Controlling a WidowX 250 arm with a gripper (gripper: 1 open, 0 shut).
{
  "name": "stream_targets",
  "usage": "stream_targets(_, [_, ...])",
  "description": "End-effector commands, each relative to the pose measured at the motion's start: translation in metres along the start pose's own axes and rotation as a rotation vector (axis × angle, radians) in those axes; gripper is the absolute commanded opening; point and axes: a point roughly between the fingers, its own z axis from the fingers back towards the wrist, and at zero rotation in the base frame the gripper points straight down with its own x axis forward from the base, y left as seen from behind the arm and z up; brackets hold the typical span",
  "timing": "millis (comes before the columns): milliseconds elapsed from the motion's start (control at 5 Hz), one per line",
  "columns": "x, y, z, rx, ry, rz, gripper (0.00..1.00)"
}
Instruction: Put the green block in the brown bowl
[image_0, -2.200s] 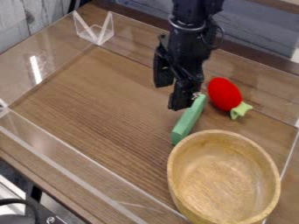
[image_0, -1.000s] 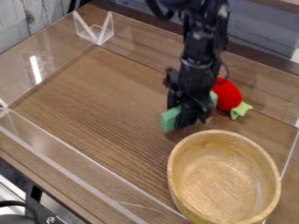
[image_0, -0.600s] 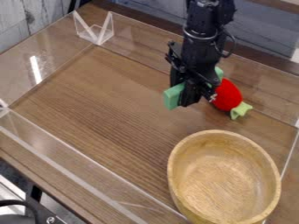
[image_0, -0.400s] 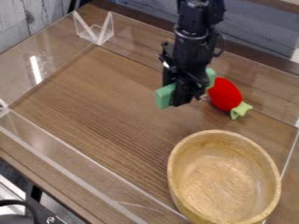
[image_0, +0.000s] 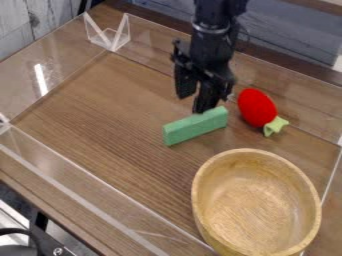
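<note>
The block is on the table, tilted a little in its direction, near the upper rim of the bowl and apart from it. The bowl holds nothing inside; only its bare wood is seen. The gripper is just above the block; I cannot tell if it touches the block or if its fingers are open. Right of the gripper is the strawberry.

One bowl — one green block — one strawberry toy.
</note>
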Motion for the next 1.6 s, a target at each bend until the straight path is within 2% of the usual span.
stream_targets(0, [0.000,0.010,0.011,0.016,-0.058,0.047,1.00])
stream_targets(200, [-0.005,0.013,0.000,0.010,-0.047,0.057,1.00])
stream_targets(600, [-0.004,0.001,-0.038,-0.004,-0.023,-0.019,1.00])
stream_targets(800, [-0.004,-0.003,-0.052,-0.006,-0.015,-0.041,0.00])
stream_targets(1000, [-0.006,-0.010,-0.037,-0.006,-0.019,0.006,0.00])
stream_targets(1200, [-0.007,-0.018,-0.007,-0.001,-0.029,0.063,0.00])
stream_targets(1400, [0.003,-0.034,0.029,0.011,-0.069,0.022,0.00])
